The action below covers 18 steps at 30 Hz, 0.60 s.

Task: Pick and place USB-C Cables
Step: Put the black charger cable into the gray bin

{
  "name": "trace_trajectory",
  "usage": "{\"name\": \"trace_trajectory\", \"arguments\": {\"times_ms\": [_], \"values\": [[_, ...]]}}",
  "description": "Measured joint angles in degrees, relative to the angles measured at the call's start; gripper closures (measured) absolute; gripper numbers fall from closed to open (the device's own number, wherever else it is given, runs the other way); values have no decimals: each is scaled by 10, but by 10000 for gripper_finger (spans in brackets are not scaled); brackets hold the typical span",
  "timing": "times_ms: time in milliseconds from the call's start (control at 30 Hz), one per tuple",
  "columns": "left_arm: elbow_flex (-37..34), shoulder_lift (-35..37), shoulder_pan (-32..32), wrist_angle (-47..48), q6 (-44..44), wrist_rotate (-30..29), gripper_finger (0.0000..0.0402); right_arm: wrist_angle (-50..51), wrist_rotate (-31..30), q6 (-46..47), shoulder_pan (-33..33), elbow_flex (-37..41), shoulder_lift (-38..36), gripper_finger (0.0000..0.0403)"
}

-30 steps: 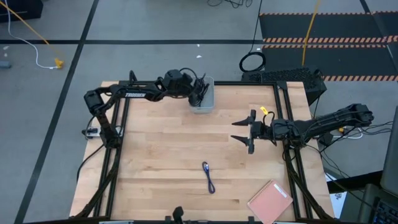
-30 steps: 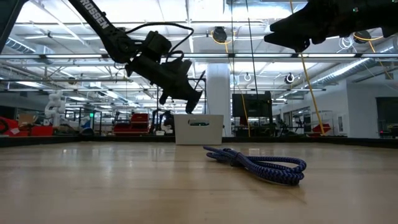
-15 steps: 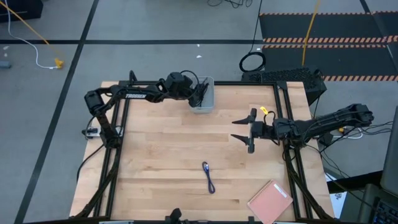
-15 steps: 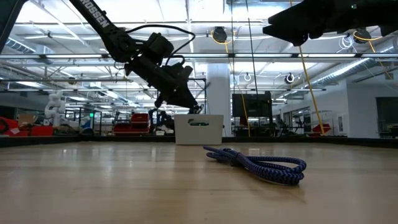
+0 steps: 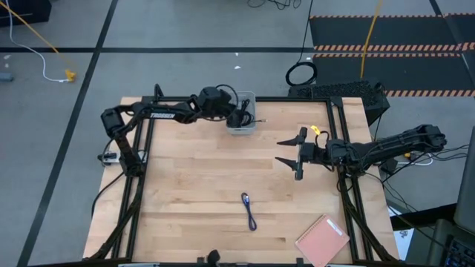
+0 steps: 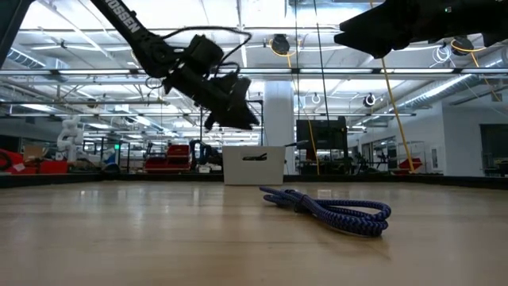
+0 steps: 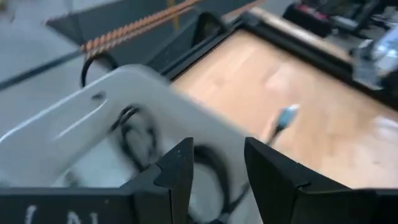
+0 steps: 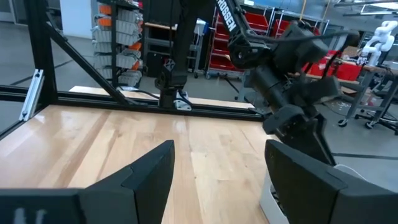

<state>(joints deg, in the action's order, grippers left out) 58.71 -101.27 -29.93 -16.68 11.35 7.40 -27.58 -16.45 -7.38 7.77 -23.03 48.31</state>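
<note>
Pale butcher-block wood forms the tabletop [image 5: 193, 193] in the high view. At its far edge is sitting a small grey rectangular bin [image 5: 243, 122], with the left gripper [image 5: 243, 117] hovering over its opening; a dark strand is trailing across the rim, so a black cable appears to be going in or just released. The blue-purple braided USB-C cable [image 5: 249, 211] is lying alone near the front centre, touching nothing. The right gripper [image 5: 286, 152] is waiting well apart from it, jaws spread. A pink flat pad [image 5: 323, 239] is resting at the front right corner.

In the low view, the blue-purple cable [image 6: 329, 211] is lying folded on the wood, and the bin [image 6: 253, 164] is standing behind it with a dark end poking past its side. The left gripper [image 6: 238, 111] is hanging above the bin, clear of its rim.

In the left wrist view, the bin [image 7: 74, 118] is holding loosely coiled black cable [image 7: 140, 134] on its floor; whether one or two, I cannot tell. The left fingers [image 7: 180, 177] are standing apart, gripping nothing.

In the right wrist view, the right fingers [image 8: 149, 171] are spread wide over bare wood.

Judgement: the drop into the bin is finishing; the next move calls for reaching the blue-purple cable, closing on it and carrying it to the bin.
</note>
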Motion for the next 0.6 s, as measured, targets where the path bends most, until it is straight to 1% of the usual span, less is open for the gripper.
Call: {"name": "trace_trajectory", "arguments": {"times_ms": [67,133,167,233,300,333,400,467,533,600], "values": [[17,0,23,2,-36,0,257,2,0,0,-1,0,0,161],[37,0,56,20,-100,-8,256,8,0,1,-6,0,0,161],[47,0,75,33,-135,-24,256,12,-1,3,-10,0,0,161],[70,0,111,71,-196,-78,256,17,-1,6,-18,0,0,161],[95,0,133,110,-224,-118,256,29,-2,7,-24,0,0,161],[106,0,137,124,-228,-124,256,35,-1,7,-26,0,0,161],[129,-12,138,141,-232,-130,256,45,-2,10,-26,0,0,161],[151,-30,135,177,-243,-125,256,46,-2,11,-26,0,0,161],[187,-66,135,193,-266,-109,256,49,-2,11,-26,0,0,161],[228,-108,139,229,-287,-101,254,61,-2,6,-26,0,-3,161]]}}
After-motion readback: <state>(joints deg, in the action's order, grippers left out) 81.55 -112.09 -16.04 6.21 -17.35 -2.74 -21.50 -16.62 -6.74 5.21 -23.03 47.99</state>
